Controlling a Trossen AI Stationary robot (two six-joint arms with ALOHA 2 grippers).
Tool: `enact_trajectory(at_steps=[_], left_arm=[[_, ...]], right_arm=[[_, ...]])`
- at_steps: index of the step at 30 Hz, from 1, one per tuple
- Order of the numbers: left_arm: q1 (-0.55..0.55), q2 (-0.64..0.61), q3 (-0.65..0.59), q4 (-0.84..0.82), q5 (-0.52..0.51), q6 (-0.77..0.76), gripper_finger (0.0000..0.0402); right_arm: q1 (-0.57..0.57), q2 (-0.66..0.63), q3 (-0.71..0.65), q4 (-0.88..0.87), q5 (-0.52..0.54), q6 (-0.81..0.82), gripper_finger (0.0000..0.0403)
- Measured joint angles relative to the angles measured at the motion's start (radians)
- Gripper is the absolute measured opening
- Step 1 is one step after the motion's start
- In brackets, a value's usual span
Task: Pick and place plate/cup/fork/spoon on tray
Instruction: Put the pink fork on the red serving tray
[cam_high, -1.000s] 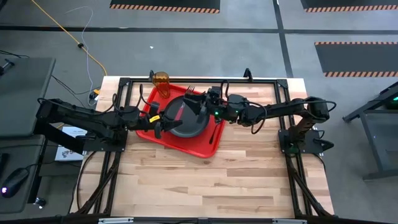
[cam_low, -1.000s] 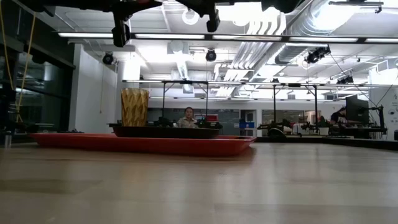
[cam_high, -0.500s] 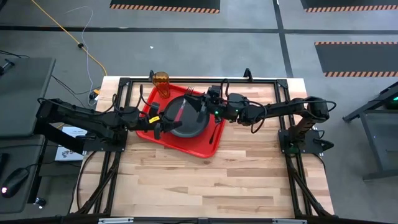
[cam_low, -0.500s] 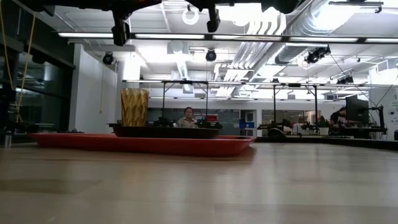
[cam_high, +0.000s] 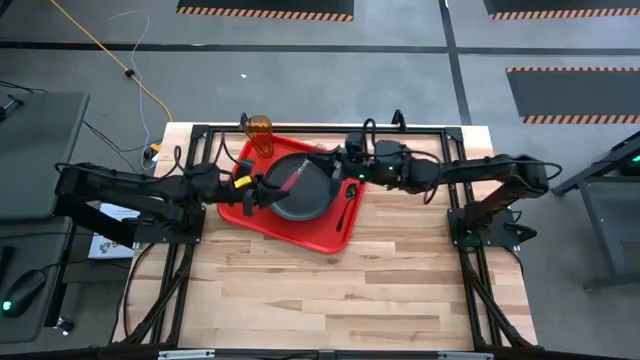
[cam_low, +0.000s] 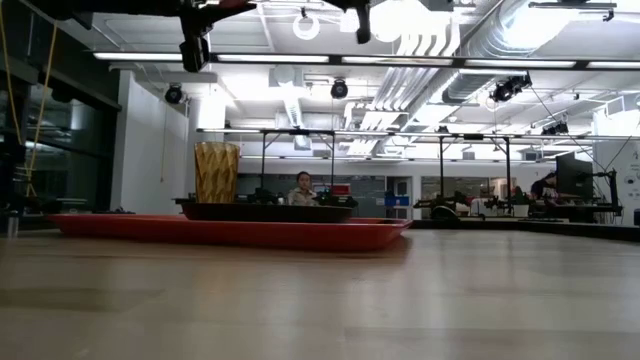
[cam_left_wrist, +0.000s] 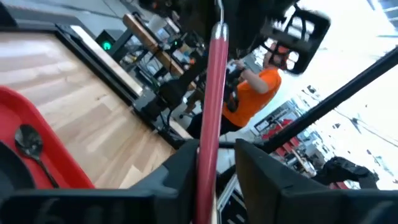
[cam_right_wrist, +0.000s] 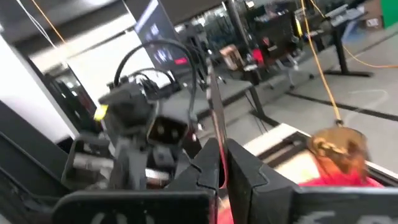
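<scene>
The fork (cam_high: 297, 178), with a pink handle (cam_left_wrist: 211, 93), hangs in the air over the black plate (cam_high: 305, 195) between my two grippers. My right gripper (cam_high: 328, 158) is shut on its far end. My left gripper (cam_high: 262, 190) is at its near end, fingers a little apart. The plate rests on the red tray (cam_high: 320, 232). The amber cup (cam_high: 259, 130) stands in the tray's far left corner. The black spoon (cam_high: 343, 212) lies on the tray to the right of the plate. My left gripper (cam_left_wrist: 217, 158) has the pink handle's lower end (cam_left_wrist: 206, 163) lying against the inner side of one finger (cam_left_wrist: 183, 171). A gap shows between the handle and the other finger (cam_left_wrist: 261, 171). The fingers lie along the handle. My right gripper (cam_right_wrist: 224, 158) pinches the fork's thin shaft (cam_right_wrist: 216, 134) between its two fingers, at the end beyond the pink handle (cam_left_wrist: 217, 9). The fingers come level from the table's right side, across the fork. The fork is lifted clear above the plate.
Bare wooden tabletop (cam_high: 330, 300) stretches from the tray to the near edge. A black frame (cam_high: 320, 128) runs round the table. A person in an orange shirt (cam_left_wrist: 249, 93) stands beyond the table, and another person (cam_low: 300, 188) sits far back.
My right gripper has gone a little toward the table's right edge. The fork's far end has shifted with it. The tray, plate, cup and spoon have stayed where they were.
</scene>
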Motion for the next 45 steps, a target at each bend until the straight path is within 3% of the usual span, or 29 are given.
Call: enact_trajectory(at_steps=[8, 17, 27, 36, 45], left_arm=[[0.078, -0.089, 0.01, -0.085, 0.03, 0.038, 0.0181], [0.148, -0.168, 0.013, -0.079, 0.07, 0.052, 0.024], [0.17, -0.219, 0.013, -0.021, 0.068, 0.144, 0.0244], [0.17, -0.215, 0.012, -0.007, 0.064, 0.149, 0.0244], [0.17, -0.214, 0.012, -0.008, 0.062, 0.149, 0.0244]], right_arm=[[-0.004, -0.095, 0.0, -0.225, -0.003, -0.043, 0.0], [-0.003, -0.11, -0.002, -0.435, -0.131, -0.047, 0.0], [0.0, -0.109, -0.043, -0.432, -0.224, -0.018, 0.0], [0.004, -0.107, -0.127, -0.264, -0.229, 0.032, 0.0], [0.004, -0.107, -0.137, -0.225, -0.229, 0.04, 0.0]])
